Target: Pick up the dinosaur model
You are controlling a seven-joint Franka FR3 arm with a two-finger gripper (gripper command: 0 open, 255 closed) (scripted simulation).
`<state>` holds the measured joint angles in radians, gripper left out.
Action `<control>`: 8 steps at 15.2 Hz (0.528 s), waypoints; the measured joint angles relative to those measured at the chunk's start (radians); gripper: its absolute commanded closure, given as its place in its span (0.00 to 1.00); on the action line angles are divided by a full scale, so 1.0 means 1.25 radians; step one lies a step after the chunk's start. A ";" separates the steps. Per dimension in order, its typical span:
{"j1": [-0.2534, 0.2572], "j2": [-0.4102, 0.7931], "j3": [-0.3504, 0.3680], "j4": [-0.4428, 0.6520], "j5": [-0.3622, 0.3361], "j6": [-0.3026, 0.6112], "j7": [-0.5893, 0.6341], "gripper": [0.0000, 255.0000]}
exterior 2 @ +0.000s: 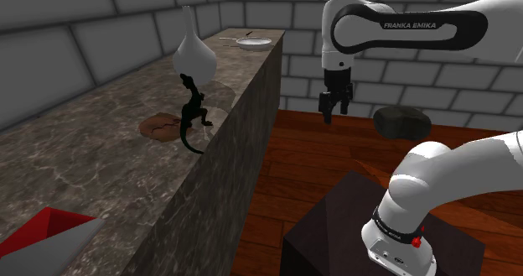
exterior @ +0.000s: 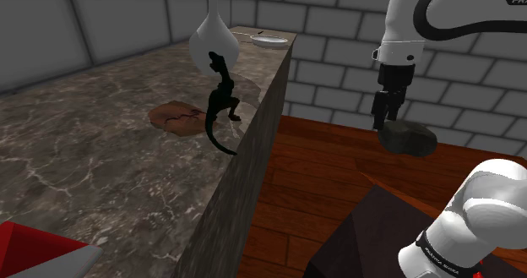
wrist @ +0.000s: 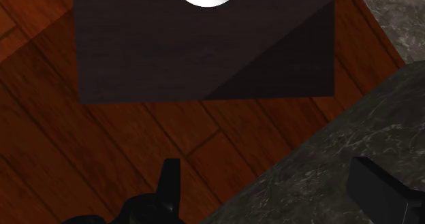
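The dinosaur model [exterior: 221, 99] [exterior 2: 193, 111] is dark green to black and stands upright near the edge of the marbled stone counter [exterior: 101, 166] [exterior 2: 92, 157], its long tail trailing toward the edge. My gripper [exterior: 385, 121] [exterior 2: 332, 114] hangs over the wooden floor, well off to the shoulder view's right of the counter and apart from the dinosaur. It points down and is open. In the wrist view the fingers [wrist: 169, 183] stand wide apart with nothing between them, over the floor and the counter's edge [wrist: 327, 168].
A white vase [exterior: 213, 40] [exterior 2: 194, 54] stands just behind the dinosaur, and a flat brown piece [exterior: 175, 117] lies beside it. A white dish [exterior: 268, 40] sits at the counter's far end, a red object [exterior: 34, 251] at its near end. A dark lump [exterior: 407, 138] lies on the floor beyond the stand [wrist: 204, 52].
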<state>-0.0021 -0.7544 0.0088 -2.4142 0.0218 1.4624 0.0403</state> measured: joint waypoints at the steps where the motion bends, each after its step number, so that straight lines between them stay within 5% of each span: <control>1: 0.000 0.000 0.000 0.000 0.000 0.000 0.000 0.00; 8: 0.022 0.052 0.096 0.051 0.062 0.088 0.123 0.00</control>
<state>0.0255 -0.6890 0.1285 -2.3504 0.0993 1.5725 0.1942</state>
